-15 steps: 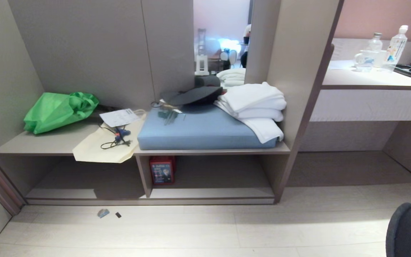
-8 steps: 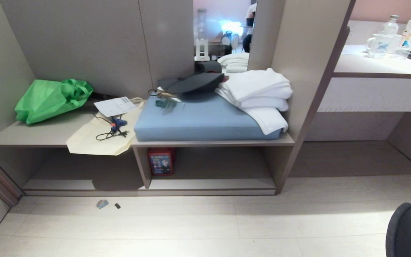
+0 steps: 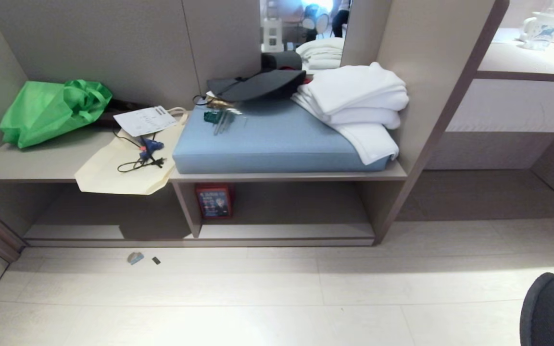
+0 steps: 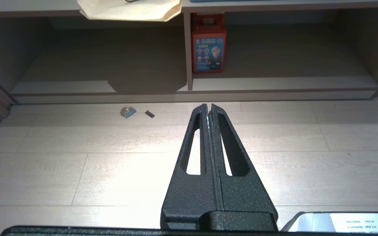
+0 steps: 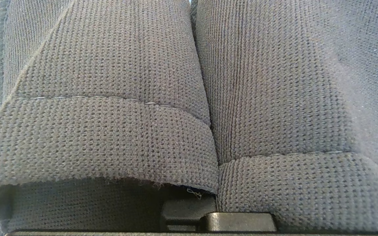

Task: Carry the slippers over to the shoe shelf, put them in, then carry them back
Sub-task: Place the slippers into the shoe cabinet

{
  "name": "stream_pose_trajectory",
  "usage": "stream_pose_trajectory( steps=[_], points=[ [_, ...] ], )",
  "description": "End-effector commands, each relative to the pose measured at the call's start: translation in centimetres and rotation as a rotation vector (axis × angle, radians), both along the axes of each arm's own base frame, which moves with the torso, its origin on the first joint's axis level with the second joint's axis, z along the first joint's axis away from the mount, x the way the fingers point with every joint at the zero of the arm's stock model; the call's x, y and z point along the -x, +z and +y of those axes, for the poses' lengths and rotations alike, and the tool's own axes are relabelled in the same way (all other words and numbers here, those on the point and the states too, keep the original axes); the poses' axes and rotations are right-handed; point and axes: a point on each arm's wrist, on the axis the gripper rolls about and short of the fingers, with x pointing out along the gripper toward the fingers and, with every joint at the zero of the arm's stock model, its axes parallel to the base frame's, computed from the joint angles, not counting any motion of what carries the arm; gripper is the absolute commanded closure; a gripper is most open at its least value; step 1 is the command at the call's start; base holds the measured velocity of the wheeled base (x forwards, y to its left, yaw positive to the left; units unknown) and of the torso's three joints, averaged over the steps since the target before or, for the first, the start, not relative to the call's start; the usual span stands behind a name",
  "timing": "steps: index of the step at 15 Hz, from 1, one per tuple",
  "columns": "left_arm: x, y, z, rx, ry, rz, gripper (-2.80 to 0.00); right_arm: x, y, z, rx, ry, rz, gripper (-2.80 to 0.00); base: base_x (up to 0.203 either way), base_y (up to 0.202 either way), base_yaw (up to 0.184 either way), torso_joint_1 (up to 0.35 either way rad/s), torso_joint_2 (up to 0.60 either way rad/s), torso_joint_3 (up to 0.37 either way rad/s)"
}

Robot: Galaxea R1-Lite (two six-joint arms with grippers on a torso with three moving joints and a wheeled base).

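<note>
We are holding the slippers (image 5: 110,98) in our right claw: the right wrist view is filled by their dark knitted straps lying side by side, and the claw is pressed shut on them. In the head view a dark rounded edge of them (image 3: 548,312) is showing low at our right, above the floor.

Ahead, the shoe shelf (image 3: 277,230) is standing as a low open cubby with a pale base board, split by a vertical divider (image 3: 184,209). A red box (image 3: 214,201) is standing upright in the right compartment, just beside the divider.

Above it, the counter (image 3: 36,166) is carrying a green bag (image 3: 46,111) at the left, a cream tote (image 3: 113,170) drooping over the front edge with a paper sheet (image 3: 144,120) and a black cable (image 3: 140,161) on it, then a blue cushion (image 3: 277,144) bearing folded white towels (image 3: 358,101) and a dark hat (image 3: 258,85).

On the pale plank floor (image 3: 277,298), two small scraps (image 3: 136,258) are lying just in front of the shelf's left compartment.

Our left claw (image 4: 208,109) is hanging over the floor, fingers pressed together, holding nothing.
</note>
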Motion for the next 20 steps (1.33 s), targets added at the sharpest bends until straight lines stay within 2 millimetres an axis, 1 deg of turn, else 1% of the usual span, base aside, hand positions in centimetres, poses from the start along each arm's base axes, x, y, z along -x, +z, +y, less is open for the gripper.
stream_pose_trajectory(
  steps=[1, 20],
  points=[
    [-0.01, 0.01, 0.00, 0.000, 0.000, 0.001, 0.00, -0.01, 0.00, 0.00, 0.000, 0.000, 0.002, 0.00, 0.000, 0.000, 0.000, 0.005, 0.00, -0.193],
    [-0.01, 0.01, 0.00, 0.000, 0.000, 0.001, 0.00, -0.01, 0.00, 0.00, 0.000, -0.002, 0.002, 0.00, 0.000, 0.000, 0.000, 0.004, 0.00, -0.197]
  ],
)
